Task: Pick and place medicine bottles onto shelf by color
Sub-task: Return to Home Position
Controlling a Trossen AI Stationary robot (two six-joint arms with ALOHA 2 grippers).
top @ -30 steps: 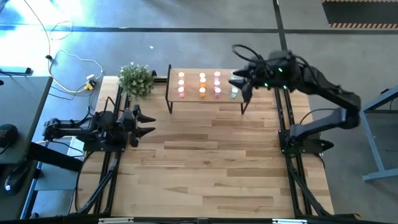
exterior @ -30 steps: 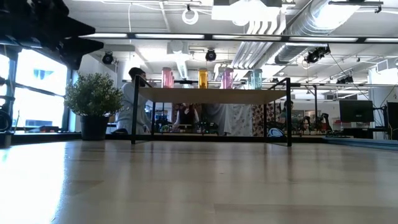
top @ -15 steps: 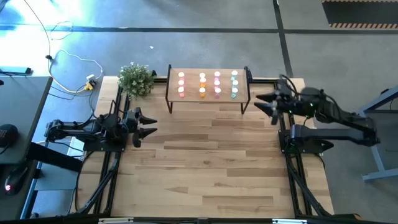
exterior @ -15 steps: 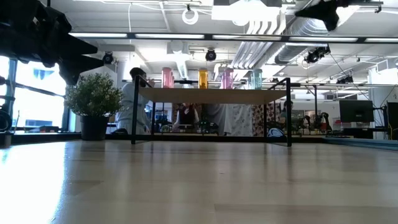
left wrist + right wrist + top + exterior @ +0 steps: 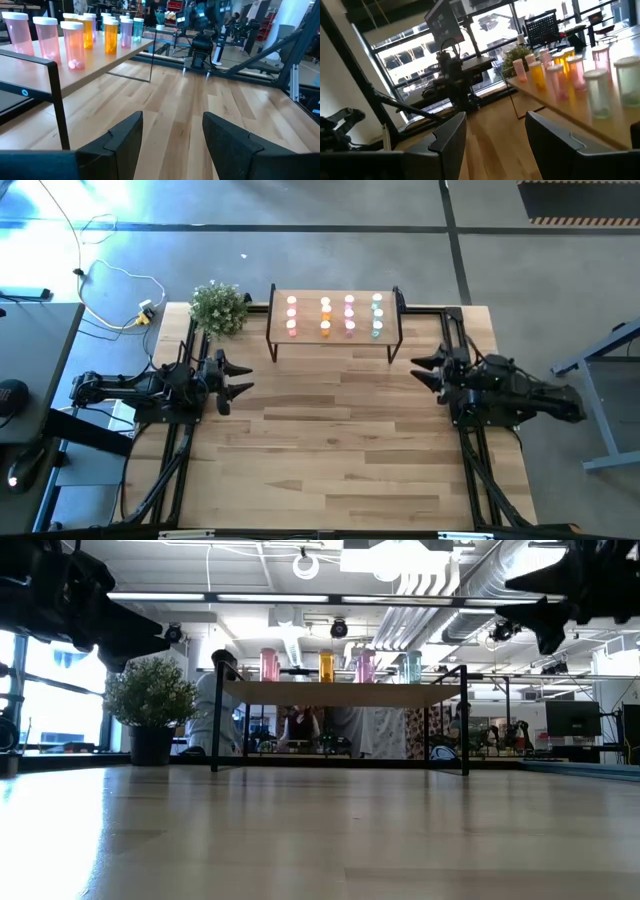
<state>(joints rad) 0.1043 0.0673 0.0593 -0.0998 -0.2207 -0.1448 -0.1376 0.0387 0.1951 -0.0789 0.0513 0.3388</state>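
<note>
Bottles (image 5: pixel 325 317) translucent, white-capped, upright on shelf (image 5: pixel 308 318), four colour columns.

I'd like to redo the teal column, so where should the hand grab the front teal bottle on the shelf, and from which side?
Probably with the right hand, grip the front teal bottle around its round body below the cap, coming level from the front edge of the shelf. It stands upright with nothing in front; another teal bottle stands close behind, the pink column farther aside.

Robotics lab, exposed ceiling ducts (image 5: pixel 445 582), monitor (image 5: pixel 572 718), large windows (image 5: pixel 52 690)
</note>
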